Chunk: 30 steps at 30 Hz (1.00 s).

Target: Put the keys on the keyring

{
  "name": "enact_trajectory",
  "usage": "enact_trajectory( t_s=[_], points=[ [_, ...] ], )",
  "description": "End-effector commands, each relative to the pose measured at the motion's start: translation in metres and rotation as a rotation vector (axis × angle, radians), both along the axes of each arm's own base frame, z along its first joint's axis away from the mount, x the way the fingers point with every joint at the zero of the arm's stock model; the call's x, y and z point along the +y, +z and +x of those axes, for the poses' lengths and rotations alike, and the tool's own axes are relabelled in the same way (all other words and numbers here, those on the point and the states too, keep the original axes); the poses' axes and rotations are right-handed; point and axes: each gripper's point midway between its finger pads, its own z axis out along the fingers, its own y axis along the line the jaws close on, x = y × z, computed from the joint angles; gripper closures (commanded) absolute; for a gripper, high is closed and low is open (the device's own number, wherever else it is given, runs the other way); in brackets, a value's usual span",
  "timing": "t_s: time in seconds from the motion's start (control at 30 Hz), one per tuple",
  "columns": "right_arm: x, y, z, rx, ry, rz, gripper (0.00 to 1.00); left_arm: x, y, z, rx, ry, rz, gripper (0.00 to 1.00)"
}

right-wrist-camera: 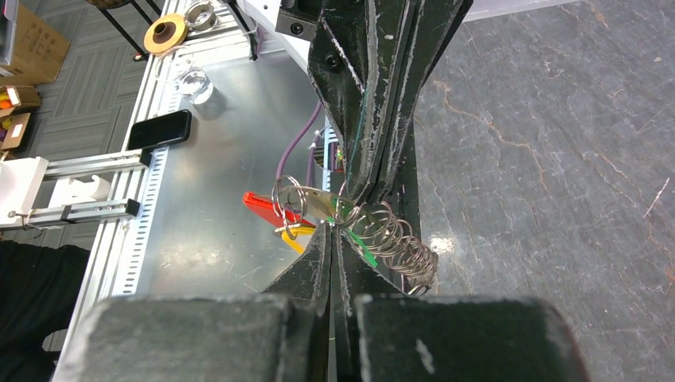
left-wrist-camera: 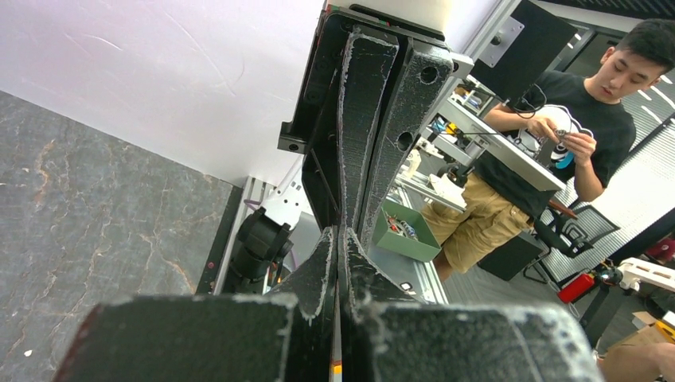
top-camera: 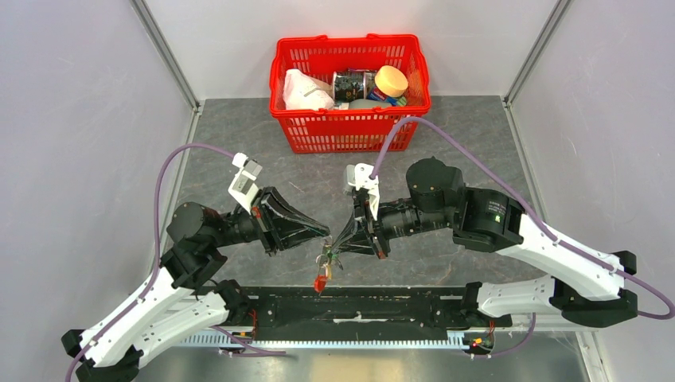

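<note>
While the right gripper (right-wrist-camera: pixel 342 227) pinches the wire keyring (right-wrist-camera: pixel 267 208) with a red-headed key on it aloft over the near edge of the grey marbled table (top-camera: pixel 239 143) — left gripper (top-camera: pixel 322 233) pressed shut alongside — threading looks underway, and the green-headed metal key (right-wrist-camera: pixel 362 245) next needs working round it.

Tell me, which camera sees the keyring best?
The right wrist view: the keyring is close up, red key head and metal rings clear. The top view shows it tiny. The left wrist view barely shows it, if at all.

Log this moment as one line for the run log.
metal keyring with a red-headed key: held in air between tips | left gripper: shut | right gripper: shut on keyring
</note>
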Motion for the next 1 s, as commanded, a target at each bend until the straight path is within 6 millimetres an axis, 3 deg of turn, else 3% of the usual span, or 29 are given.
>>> enact_trajectory(
  t_s=[0.0, 0.63, 0.97],
  points=[
    [0.001, 0.015, -0.006, -0.036, 0.025, 0.062, 1.0, 0.003, 0.016, 0.005, -0.007, 0.038, -0.065, 0.98],
    [-0.015, 0.041, -0.019, -0.038, 0.049, 0.141, 1.0, 0.005, 0.002, 0.016, 0.029, 0.102, -0.042, 0.98],
    [-0.015, 0.039, -0.016, -0.038, 0.031, 0.137, 1.0, 0.005, 0.001, 0.017, 0.038, 0.112, -0.043, 0.98]
  ],
)
